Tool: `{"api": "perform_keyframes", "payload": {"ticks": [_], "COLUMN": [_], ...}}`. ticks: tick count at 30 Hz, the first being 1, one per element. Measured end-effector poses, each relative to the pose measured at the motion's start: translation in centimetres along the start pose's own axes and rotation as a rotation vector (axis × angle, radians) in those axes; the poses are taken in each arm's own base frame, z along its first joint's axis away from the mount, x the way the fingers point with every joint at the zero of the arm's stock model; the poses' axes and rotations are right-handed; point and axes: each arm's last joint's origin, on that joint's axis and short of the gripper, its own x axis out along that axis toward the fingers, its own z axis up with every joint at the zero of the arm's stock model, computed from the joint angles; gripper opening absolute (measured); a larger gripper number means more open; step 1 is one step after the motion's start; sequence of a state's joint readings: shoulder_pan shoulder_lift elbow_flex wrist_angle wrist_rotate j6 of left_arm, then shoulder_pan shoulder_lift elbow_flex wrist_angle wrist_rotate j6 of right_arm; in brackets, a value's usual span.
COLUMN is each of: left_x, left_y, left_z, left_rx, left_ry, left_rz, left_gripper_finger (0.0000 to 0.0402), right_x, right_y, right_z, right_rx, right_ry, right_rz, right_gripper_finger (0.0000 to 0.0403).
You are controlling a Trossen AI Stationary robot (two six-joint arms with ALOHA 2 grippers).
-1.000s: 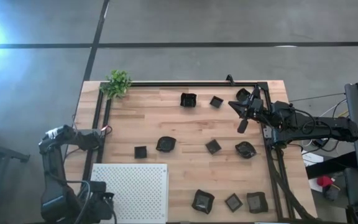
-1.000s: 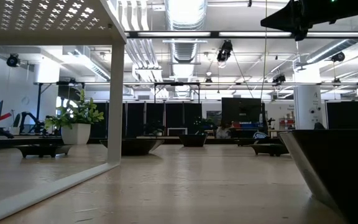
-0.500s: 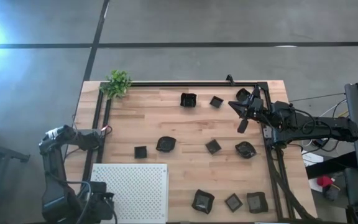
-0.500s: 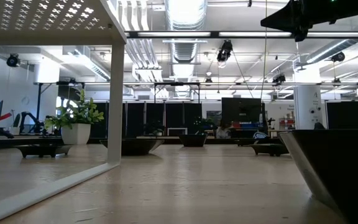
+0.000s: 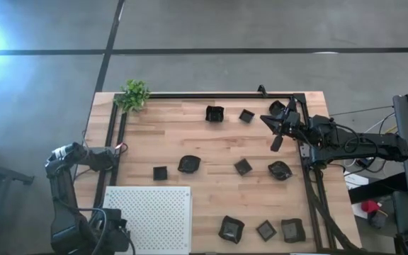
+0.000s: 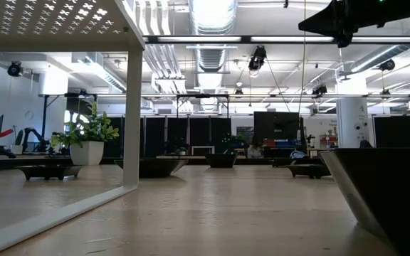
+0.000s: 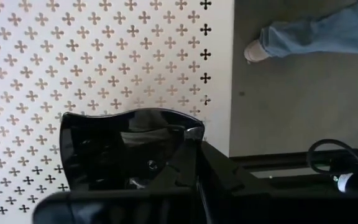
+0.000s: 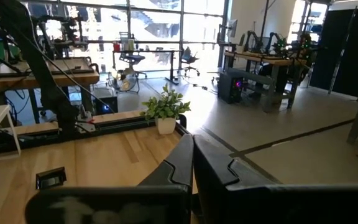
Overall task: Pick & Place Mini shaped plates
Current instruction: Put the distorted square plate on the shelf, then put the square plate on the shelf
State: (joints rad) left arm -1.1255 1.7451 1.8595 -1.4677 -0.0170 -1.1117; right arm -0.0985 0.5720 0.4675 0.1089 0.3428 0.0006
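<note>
High view: wooden counter [image 5: 211,149] with ten mini shaped plates [image 5: 188,164] scattered across it; white perforated board [image 5: 147,218], plant [image 5: 134,93].

Left wrist view: left hand [image 7: 194,163] above the board, fingers closed on the rim of a black plate.

Right wrist view: right hand [image 8: 192,163] fingers together, empty, raised over the counter's right side.

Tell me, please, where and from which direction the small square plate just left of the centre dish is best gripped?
Probably by its raised rim, from straight above. The small square plate lies flat on the table, apart from the rounder dish and the white perforated board, so one finger could go inside and one outside a straight edge.
</note>
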Motion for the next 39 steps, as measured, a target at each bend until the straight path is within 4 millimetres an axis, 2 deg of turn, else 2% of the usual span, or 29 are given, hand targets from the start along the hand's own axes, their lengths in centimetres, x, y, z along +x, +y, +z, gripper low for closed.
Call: {"api": "perform_keyframes", "payload": {"ticks": [19, 27, 35, 39], "left_x": [0.0, -0.2, -3.4, -5.1], "left_y": [0.0, 0.3, 2.2, 3.8], "left_z": [0.0, 0.0, -0.7, -1.0], "left_rx": [0.040, 0.026, -0.094, -0.161], "left_ry": [0.001, -0.024, -0.056, -0.196], "left_rz": [0.004, 0.035, 0.003, 0.021], "left_gripper_finger": [0.0041, 0.0042, 0.0042, 0.0041], "right_x": [0.0, 0.0, 0.0, 0.0], "right_y": [0.0, 0.0, 0.0, 0.0], "right_z": [0.0, 0.0, 0.0, 0.0], "right_rx": [0.000, 0.000, 0.026, 0.032], "right_ry": [0.000, 0.000, 0.000, 0.000], "right_rz": [0.000, 0.000, 0.001, 0.000], "right_gripper_finger": [0.0008, 0.0008, 0.0008, 0.0008]}}
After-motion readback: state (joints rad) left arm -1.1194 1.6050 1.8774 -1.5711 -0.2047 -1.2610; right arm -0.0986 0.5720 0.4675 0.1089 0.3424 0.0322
